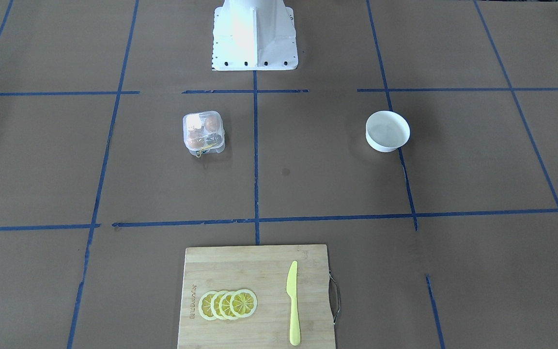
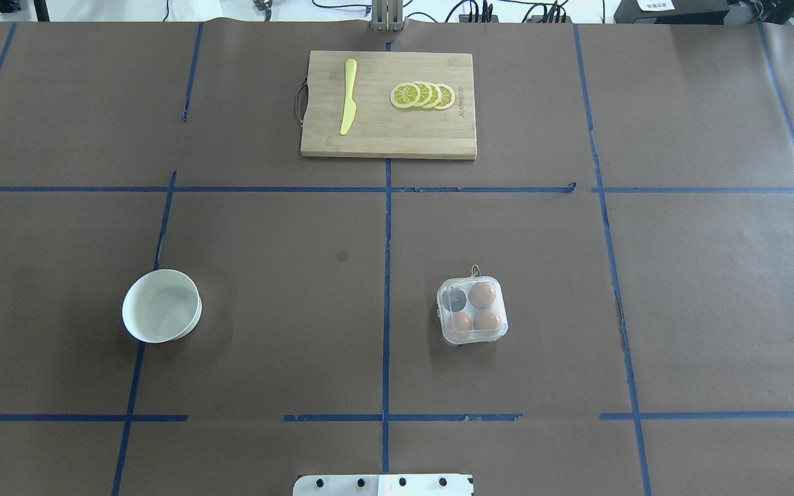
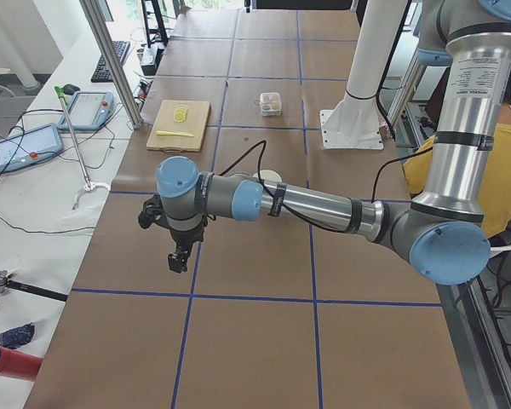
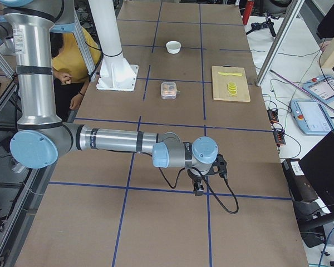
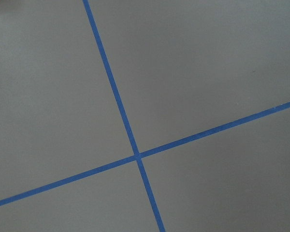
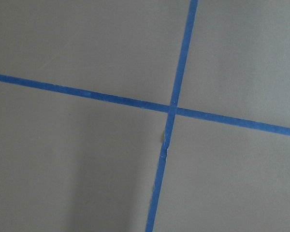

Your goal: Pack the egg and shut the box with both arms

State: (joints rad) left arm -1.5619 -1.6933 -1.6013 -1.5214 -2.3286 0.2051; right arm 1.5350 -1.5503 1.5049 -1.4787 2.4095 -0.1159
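- The tabletop (image 2: 266,331) is brown paper taped into blue squares. There is wide bare room around every object.
- The left arm (image 3: 307,203) hangs well up over the tabletop's left end and the right arm (image 4: 111,139) over its right end. Both are well apart from the box.
- The left fingers (image 3: 178,259) and right fingers (image 4: 199,190) show only in the side views. I cannot tell whether they are apart or together.
- The cutting board (image 2: 397,138) sits at the far edge, clear of any reach path.
- The bowl (image 2: 159,310) stands empty on the left half.
- The box (image 2: 442,313) sits just right of the centre line. Its lid looks down, though the clear plastic leaves that uncertain.
- An egg (image 2: 482,295) fills each of three cells, and the fourth is empty.
- Packing looks finished. Any further press on the lid would call for a long reach inward.
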